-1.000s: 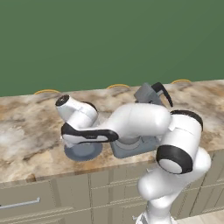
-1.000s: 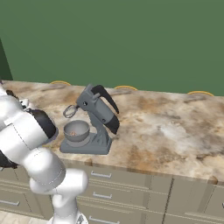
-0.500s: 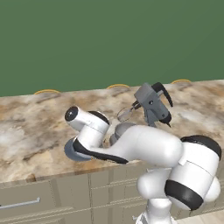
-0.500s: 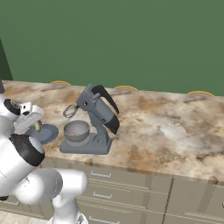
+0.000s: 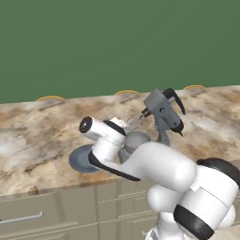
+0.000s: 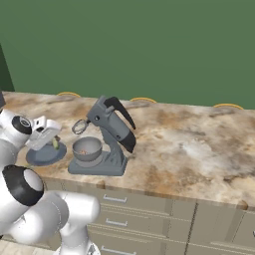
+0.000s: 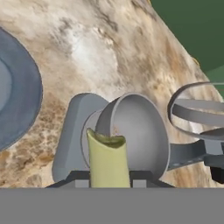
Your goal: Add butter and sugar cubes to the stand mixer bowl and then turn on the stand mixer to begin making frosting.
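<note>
My gripper (image 7: 107, 183) is shut on the butter (image 7: 107, 162), a pale yellow stick that stands up between the fingertips. In the right base view the gripper (image 6: 53, 141) hangs over the right edge of the blue-grey plate (image 6: 42, 157), just left of the stand mixer bowl (image 6: 87, 148). The silvery bowl (image 7: 142, 129) lies right behind the butter and sits on the base of the stand mixer (image 6: 113, 128). The mixer's head is tilted up, with the wire whisk (image 7: 197, 111) above the bowl. A small brownish speck lies inside the bowl; I cannot tell whether it is sugar cubes.
The plate (image 5: 80, 159) sits near the counter's front edge, left of the mixer (image 5: 163, 112). My own white forearm crosses in front of the bowl (image 5: 137, 139) in the left base view. Marble counter stretches to the right of the mixer, with the green wall behind it.
The arm has swung from the plate toward the mixer, carrying the butter up and to the right. Plate, bowl and mixer have stayed in place.
</note>
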Controlling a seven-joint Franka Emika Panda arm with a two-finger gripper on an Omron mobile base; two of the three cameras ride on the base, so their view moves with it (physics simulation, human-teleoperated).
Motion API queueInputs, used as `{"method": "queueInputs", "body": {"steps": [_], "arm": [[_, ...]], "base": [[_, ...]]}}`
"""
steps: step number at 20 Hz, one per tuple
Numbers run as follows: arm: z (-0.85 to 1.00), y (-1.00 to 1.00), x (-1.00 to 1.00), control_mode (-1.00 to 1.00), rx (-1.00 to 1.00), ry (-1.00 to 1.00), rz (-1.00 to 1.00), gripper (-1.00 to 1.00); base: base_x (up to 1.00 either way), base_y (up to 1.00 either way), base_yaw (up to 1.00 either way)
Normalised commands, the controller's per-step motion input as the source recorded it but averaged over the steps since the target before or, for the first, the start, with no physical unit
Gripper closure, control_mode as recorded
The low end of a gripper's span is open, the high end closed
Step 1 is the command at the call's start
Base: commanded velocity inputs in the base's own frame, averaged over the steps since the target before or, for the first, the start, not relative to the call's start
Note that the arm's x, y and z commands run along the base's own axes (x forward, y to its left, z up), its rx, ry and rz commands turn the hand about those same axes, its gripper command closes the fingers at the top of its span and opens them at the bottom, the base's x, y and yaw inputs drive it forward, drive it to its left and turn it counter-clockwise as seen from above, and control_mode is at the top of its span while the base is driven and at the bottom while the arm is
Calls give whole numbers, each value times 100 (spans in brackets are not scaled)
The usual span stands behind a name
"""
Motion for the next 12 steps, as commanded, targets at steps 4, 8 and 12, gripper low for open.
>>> {"method": "queueInputs", "body": {"steps": [4, 8, 12], "arm": [[0, -40, 3, -100, -14, -3, 0, 100], [0, -40, 0, -100, -13, -6, 0, 100], [0, -25, 0, -100, -12, -2, 0, 100]], "base": [[0, 0, 0], [0, 0, 0], [0, 0, 0]]}}
